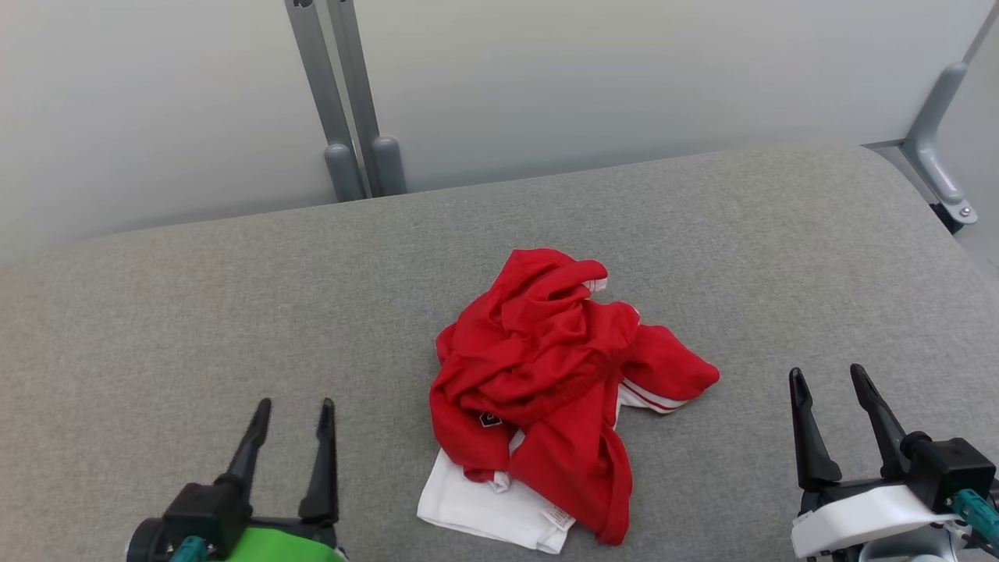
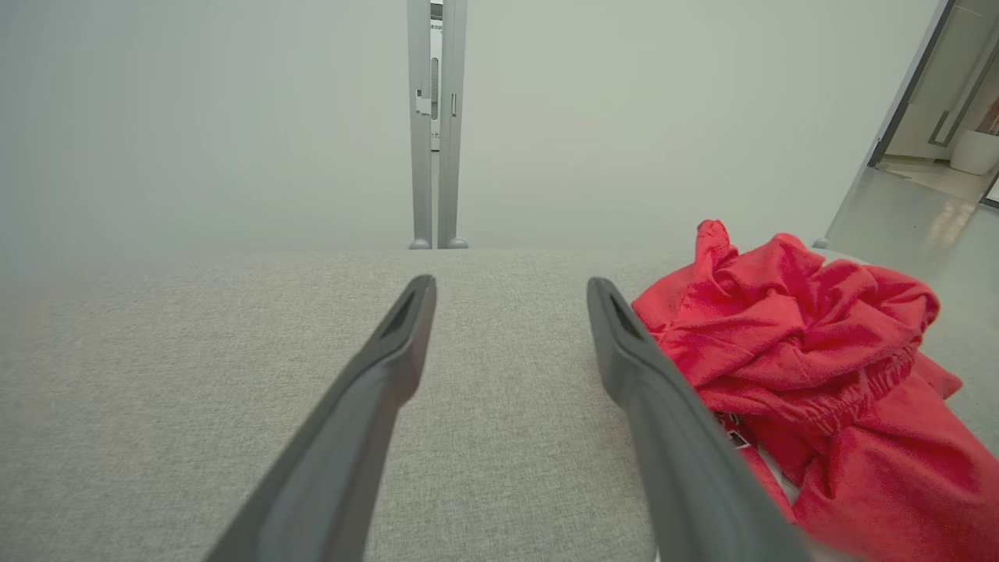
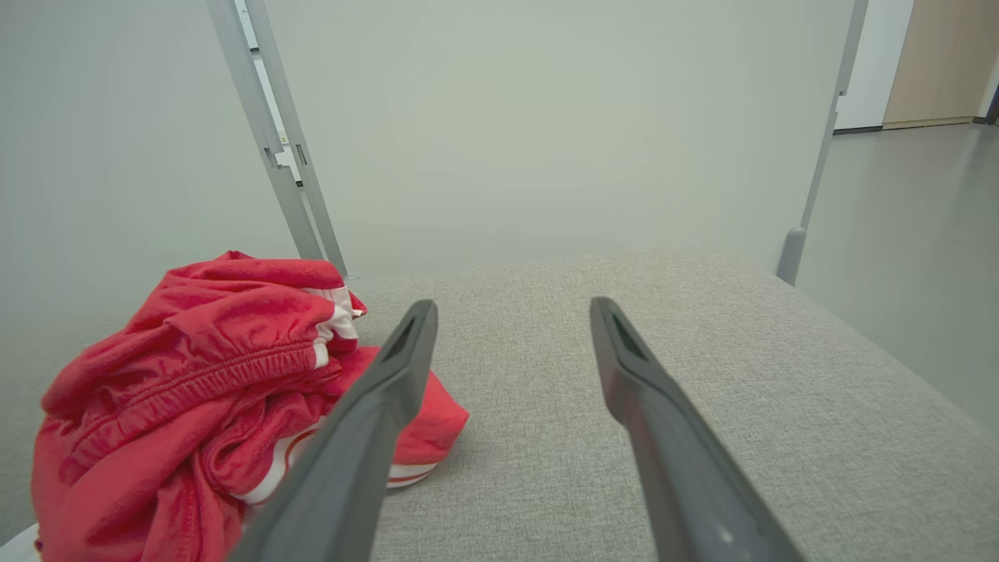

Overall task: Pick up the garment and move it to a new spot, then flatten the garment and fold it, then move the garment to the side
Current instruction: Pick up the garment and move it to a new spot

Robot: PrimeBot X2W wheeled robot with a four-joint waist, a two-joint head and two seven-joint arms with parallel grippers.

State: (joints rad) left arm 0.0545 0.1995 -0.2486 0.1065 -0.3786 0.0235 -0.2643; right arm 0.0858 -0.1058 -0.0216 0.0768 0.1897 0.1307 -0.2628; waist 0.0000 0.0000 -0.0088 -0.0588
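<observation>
A grey fabric tabletop [image 1: 156, 312] is stretching out before a pale wall [image 1: 624, 78], with two grey posts [image 1: 343, 101] standing at its far edge. In the head view, the red and white garment [image 1: 546, 367] is lying crumpled near the middle, between the left tool [image 1: 296, 404] and the right tool [image 1: 826, 373] and apart from both. Each tool is gaping wide and holding nothing. In the left wrist view, the garment [image 2: 796, 336] is sitting at the right, partly behind one finger. In the right wrist view, it is lying at the left, with grey floor [image 3: 921, 234] showing at the right.
</observation>
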